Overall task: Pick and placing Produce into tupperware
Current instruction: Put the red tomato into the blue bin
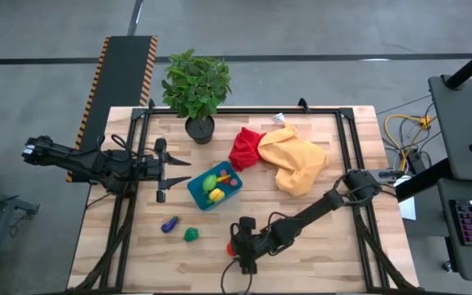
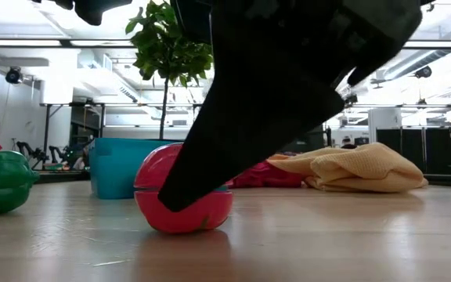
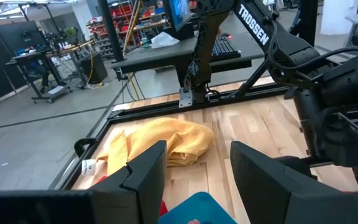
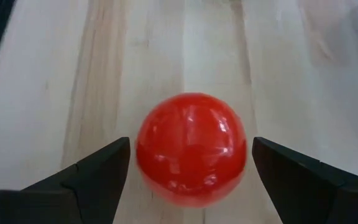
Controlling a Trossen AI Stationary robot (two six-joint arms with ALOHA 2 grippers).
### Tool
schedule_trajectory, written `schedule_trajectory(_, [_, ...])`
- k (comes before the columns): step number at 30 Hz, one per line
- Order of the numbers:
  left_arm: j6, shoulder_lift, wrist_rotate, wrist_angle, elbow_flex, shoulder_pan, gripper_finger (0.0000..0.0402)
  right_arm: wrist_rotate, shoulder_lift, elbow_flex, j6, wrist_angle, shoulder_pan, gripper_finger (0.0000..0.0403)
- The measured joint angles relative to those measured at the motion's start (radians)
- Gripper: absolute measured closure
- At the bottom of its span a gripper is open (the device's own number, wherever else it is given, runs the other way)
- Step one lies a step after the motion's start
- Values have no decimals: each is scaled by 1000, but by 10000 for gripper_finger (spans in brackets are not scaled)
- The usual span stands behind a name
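Note:
A red round toy produce piece (image 4: 190, 152) lies on the wooden table near its front edge. My right gripper (image 1: 235, 248) slants down over it and is open; one finger (image 4: 101, 171) stands on each side of the piece, with a narrow gap showing. The teal-blue tupperware (image 1: 215, 187) rests flat at mid-table and holds green, yellow and red pieces. A purple piece (image 1: 169, 224) and a green piece (image 1: 191, 234) lie in front of it. My left gripper (image 3: 197, 180) hovers level to the tupperware's left, open and holding nothing.
A potted plant (image 1: 197, 90) stands at the far edge. A red cloth (image 1: 246, 147) and a yellow cloth (image 1: 300, 162) lie bunched at the far right. A black frame rail (image 1: 347, 139) runs along the table's edges. Bare wood lies right of the red piece.

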Motion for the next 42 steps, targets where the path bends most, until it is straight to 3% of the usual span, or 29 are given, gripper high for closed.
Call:
schedule_trajectory(30, [0,0,0,0,0,0,237,-41,0,-53,0,86,-20,79])
schedule_trajectory(42, [0,0,0,0,0,0,237,-56,0,-58,-11,87,-25,164])
